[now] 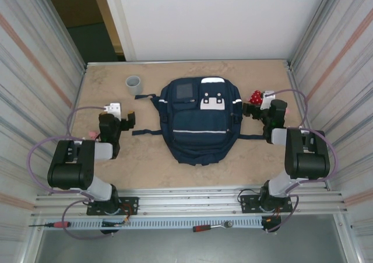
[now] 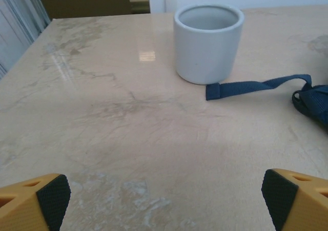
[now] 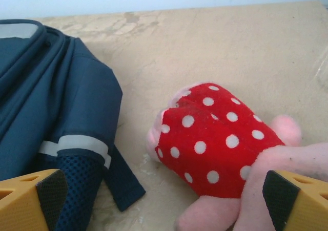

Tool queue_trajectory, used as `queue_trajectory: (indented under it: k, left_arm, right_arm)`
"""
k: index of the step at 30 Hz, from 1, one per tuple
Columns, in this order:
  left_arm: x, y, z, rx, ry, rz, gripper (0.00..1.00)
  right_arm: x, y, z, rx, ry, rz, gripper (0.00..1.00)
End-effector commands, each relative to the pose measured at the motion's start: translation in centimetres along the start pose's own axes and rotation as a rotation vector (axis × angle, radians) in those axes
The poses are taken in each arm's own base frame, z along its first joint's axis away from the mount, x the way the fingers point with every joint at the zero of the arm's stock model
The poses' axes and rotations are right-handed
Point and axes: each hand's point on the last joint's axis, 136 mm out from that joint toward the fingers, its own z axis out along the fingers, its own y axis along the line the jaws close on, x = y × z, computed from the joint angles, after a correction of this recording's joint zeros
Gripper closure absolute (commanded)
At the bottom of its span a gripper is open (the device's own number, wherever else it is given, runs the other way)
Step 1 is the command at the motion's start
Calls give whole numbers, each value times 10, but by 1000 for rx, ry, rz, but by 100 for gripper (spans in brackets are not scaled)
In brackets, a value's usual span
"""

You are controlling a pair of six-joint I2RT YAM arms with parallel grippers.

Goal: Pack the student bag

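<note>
The student bag [image 1: 201, 123] lay flat in the middle of the counter [image 1: 145, 158], front side up, with white patches near its far end and a pale stripe across its front. Its pockets looked closed from above, and their contents could not be told. A grey cup [image 1: 134, 84] stood upright on the counter near the bag's far left corner, mouth open, and the left wrist view showed its outer side, rim and some of its inside. A loose dark-blue strap [image 2: 256, 85] ended just beside the cup's base. The left hand [image 1: 118, 118] hung spread open over bare counter left of the bag. The right hand [image 1: 263, 107] was also spread open, with a red white-dotted plush toy [image 3: 220, 144] lying on the counter just before it, beside the bag's right edge.
</note>
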Motion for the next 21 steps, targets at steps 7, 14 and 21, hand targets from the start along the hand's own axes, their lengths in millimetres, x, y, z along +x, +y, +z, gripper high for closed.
queue_trajectory:
  k: [7, 14, 21]
  left_arm:
    - [1, -6, 2, 19, 19, 8, 1]
    - [1, -5, 1, 18, 20, 7, 1]
    - [0, -5, 1, 18, 19, 7, 1]
  right_arm:
    - [-35, 7, -4, -26, 61, 43, 1]
    - [5, 6, -15, 4, 187, 83, 1]
    - [30, -10, -20, 99, 47, 85, 1]
